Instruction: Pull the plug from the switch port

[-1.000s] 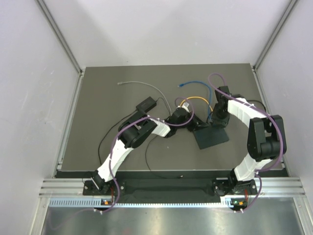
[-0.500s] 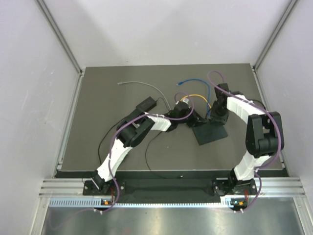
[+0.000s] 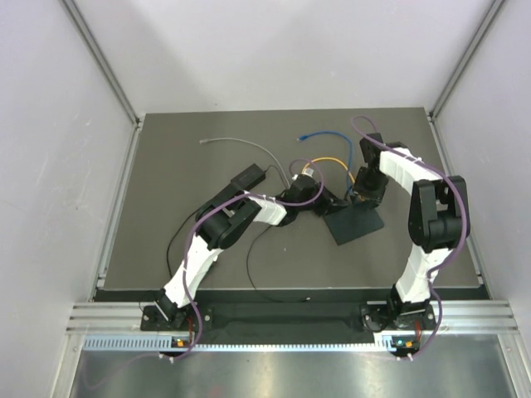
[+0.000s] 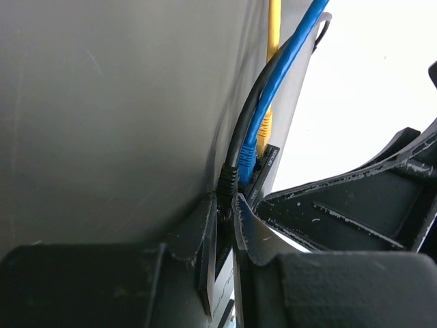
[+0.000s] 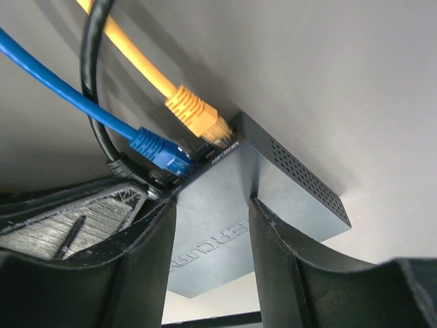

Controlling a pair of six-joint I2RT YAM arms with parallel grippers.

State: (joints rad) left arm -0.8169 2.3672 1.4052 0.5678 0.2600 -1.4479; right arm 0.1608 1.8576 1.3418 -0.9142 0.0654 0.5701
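L gripper [image 4: 223, 208]: jaws nearly closed, pinching the black plug [image 4: 226, 183] at its boot, right where it enters the switch port [image 5: 164, 181]. Reason, I judge: it grips low on the boot, not the cord, so a pull goes straight out w/o kinking anything.

R gripper [image 5: 212, 208]: jaws wide apart, nothing clamped betw. them. They straddle the top of the switch [image 5: 293, 179] from its 12 o'clock end, prob. to pin the box so it doesn't slide w/ the pull. Whether they actually touch the lid, can't tell.

Next out, R wrist view: blue plug [image 5: 158, 147] sits just beside the black one at its 12 o'clock. Yellow plug [image 5: 198, 116] is at 1 o'clock of blue. Both are seated in the same port face, and all 3 cords leave toward 11–12 o'clock.

Top view: the switch lies on the table [image 3: 182, 249] right of centre, at 4 o'clock of L gripper and 6 o'clock of R gripper. Black plug is not out yet, so this looks like the grasp-and-brace step, w/ the pull to come. Risk: blue plug is tight beside the boot and could snag.
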